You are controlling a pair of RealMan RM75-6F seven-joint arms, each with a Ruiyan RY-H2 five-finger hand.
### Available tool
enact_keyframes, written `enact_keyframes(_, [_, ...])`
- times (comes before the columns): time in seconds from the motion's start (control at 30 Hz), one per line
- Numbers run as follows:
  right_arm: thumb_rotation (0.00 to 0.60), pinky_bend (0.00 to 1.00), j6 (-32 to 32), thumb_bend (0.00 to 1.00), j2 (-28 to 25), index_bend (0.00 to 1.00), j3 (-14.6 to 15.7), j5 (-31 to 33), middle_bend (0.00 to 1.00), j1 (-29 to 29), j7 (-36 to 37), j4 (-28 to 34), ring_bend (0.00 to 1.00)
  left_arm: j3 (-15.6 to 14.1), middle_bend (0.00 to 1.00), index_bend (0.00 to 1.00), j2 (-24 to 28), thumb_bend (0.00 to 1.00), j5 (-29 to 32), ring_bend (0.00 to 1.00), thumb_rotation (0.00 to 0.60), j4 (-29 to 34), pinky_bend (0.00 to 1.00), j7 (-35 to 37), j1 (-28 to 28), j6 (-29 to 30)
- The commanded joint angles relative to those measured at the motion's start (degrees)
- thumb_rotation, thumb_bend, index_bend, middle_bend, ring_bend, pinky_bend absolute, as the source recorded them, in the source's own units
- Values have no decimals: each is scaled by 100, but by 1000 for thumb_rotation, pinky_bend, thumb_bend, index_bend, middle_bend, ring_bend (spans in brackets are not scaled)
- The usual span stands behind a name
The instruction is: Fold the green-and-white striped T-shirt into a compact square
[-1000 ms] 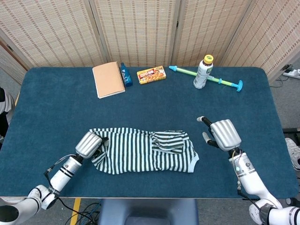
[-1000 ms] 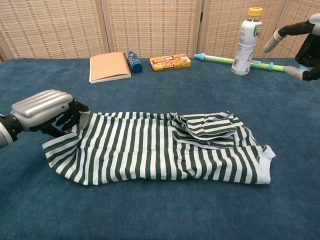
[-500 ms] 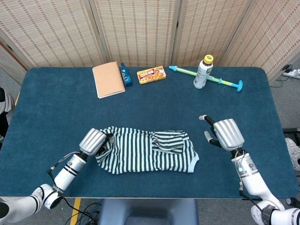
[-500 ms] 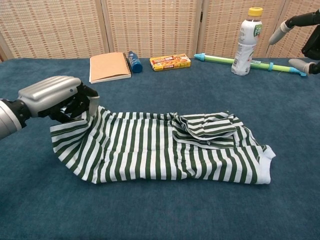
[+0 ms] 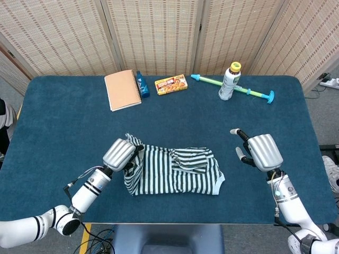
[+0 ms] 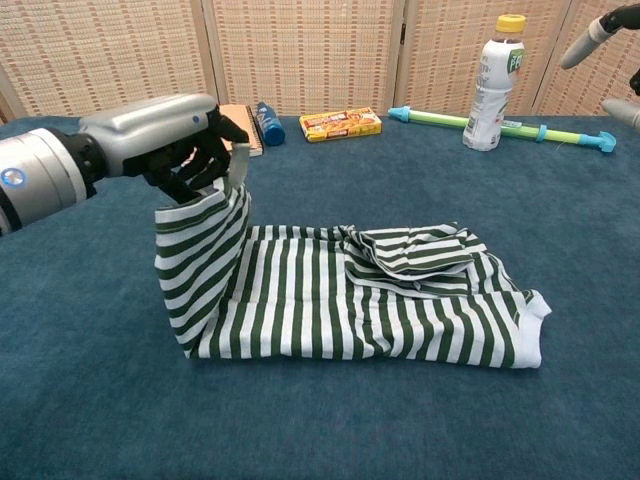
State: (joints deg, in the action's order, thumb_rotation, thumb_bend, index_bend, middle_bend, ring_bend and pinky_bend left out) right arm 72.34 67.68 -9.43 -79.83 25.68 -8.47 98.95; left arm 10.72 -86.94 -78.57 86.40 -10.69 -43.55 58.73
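- The left hand (image 6: 165, 135) grips the left end of the striped T-shirt (image 6: 400, 300) and holds that end raised off the blue tabletop (image 5: 63, 116).
- The rest of the shirt lies flat near the front edge, a sleeve folded on top.
- The right hand (image 5: 259, 151) hovers well right of the shirt, fingers apart, holding nothing.
- At the far edge: notebook (image 5: 122, 89), yellow box (image 5: 171, 84), bottle (image 5: 229, 82).
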Motion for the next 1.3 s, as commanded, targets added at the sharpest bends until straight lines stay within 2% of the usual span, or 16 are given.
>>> enact_keyframes(0.03, [600,1000,35,457,-29,270,-14,-20,964,-24,38,2,1000,196,827,642,-5,646,296,794,600,300,919,-362,-157,-110])
enact_keyframes(0.37, [600,1000,187,458,-205,270,-58,-102,964,-123,137,98,1000,528,827,628,-405,646,1311,788,600,907,920,-1513,-604,-228])
enact_keyframes(0.57, [600,1000,274,458,-322,270,-73,-124,968,-197,162,181,1000,681,826,622,-843,646,1850,787,600,991,920,-2145,-997,-189])
enact_keyframes(1.03, [600,1000,352,458,-520,270,-94,-106,968,-320,199,277,1000,1139,826,617,-2115,646,2593,787,600,224,920,-3417,-2026,284])
enact_keyframes(1.2, [600,1000,357,458,-548,270,-110,-98,969,-337,229,269,1000,1256,825,615,-2445,645,2963,787,600,-9,920,-3746,-2323,325])
enact_keyframes(1.3, [600,1000,362,458,-566,270,-114,-89,968,-353,245,263,1000,1269,825,614,-2695,645,2978,787,600,-278,920,-3941,-2524,434])
